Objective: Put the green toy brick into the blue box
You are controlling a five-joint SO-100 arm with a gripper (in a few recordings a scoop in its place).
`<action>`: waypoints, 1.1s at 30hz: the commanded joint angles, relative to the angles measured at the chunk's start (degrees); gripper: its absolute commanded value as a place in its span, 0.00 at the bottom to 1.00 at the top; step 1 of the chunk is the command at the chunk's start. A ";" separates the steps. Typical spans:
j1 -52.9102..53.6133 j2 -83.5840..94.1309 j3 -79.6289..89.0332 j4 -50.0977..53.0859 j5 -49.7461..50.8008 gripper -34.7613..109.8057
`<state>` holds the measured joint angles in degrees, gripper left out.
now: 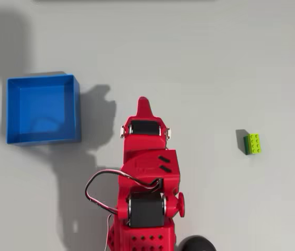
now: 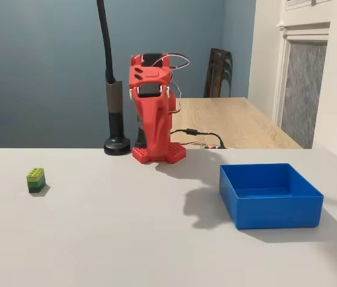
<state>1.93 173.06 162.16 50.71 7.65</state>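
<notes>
The table (image 2: pixel 126 239) is pale grey and smooth, and behind it in the fixed view there is a dark blue-grey wall and a wooden table further back.

The red arm (image 2: pixel 153 113) is folded up tall over its own base, like it is resting. In the overhead view its gripper (image 1: pixel 143 106) is a thin red point that sticks out past the top of the arm. The two fingers are slightly apart, with nothing between them.

Let the arm be our marker. In the overhead view the green toy brick (image 1: pixel 252 144) sits well apart from the arm, out to its right, with its little round bumps facing up. It lies alone on the table, so the fingers should be able to come down around it easily.

The blue box (image 1: pixel 43 109) is on the other side of the arm, to its left in the overhead view, and near it. Its top is open and nothing is inside.

So I think the job has not really started. The arm must first swing over to the brick and spread its fingers wider. Then it has to carry the brick all the way across to the box.
</notes>
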 commanded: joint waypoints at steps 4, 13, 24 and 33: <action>1.85 -7.82 -7.91 1.32 3.16 0.38; 3.87 -17.23 -14.41 7.03 8.96 0.41; 7.82 -24.96 -22.24 12.83 15.82 0.46; 17.84 -31.82 -25.93 13.27 16.35 0.47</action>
<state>16.26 142.73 140.80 62.84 22.76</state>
